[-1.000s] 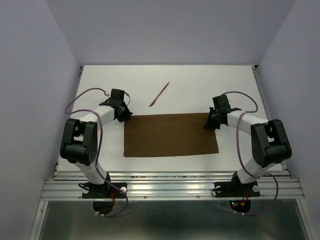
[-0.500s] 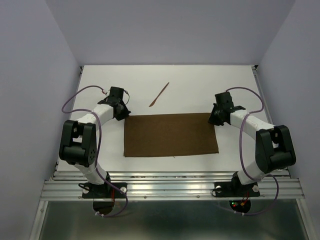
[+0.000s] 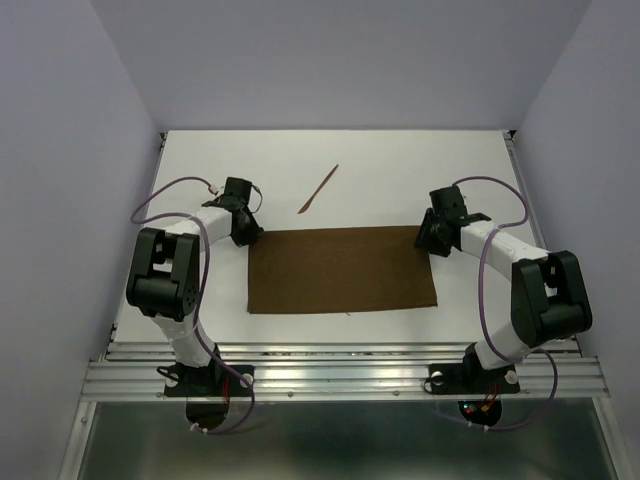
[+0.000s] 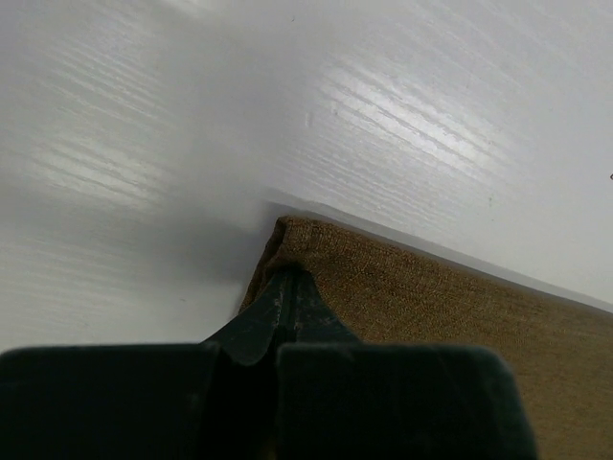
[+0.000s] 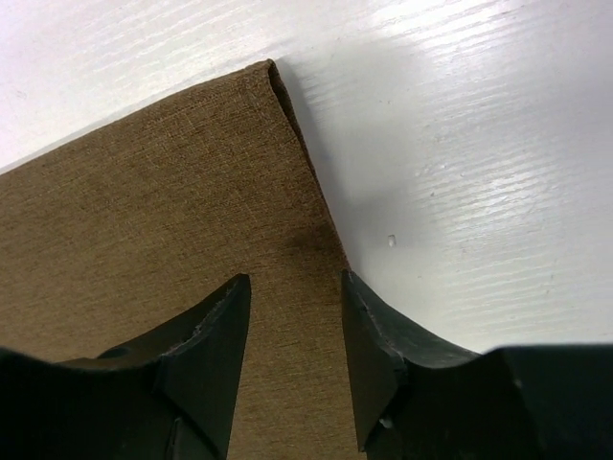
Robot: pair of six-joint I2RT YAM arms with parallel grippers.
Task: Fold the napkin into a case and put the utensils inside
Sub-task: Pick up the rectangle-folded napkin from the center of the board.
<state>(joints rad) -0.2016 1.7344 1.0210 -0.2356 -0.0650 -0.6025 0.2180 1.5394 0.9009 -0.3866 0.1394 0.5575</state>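
Note:
The dark brown napkin [image 3: 340, 270] lies flat on the white table as a wide rectangle. My left gripper [image 3: 247, 228] is at its far left corner; in the left wrist view the jaws [image 4: 287, 273] are shut, pinching that slightly lifted corner of the napkin [image 4: 431, 307]. My right gripper [image 3: 428, 238] is at the far right corner. It is open, and its fingers [image 5: 292, 287] straddle the right edge of the napkin [image 5: 144, 240], which shows a doubled layer. A thin reddish-brown utensil [image 3: 318, 189] lies behind the napkin; I cannot tell whether a second one lies with it.
The white table [image 3: 400, 170] is walled by lavender panels at the back and sides. A metal rail [image 3: 340, 375] runs along the near edge by the arm bases. Cables loop off both arms.
The left gripper moved down slightly at the napkin's far left corner. The right gripper shifted slightly right and outward along the far right corner. The napkin has not moved.

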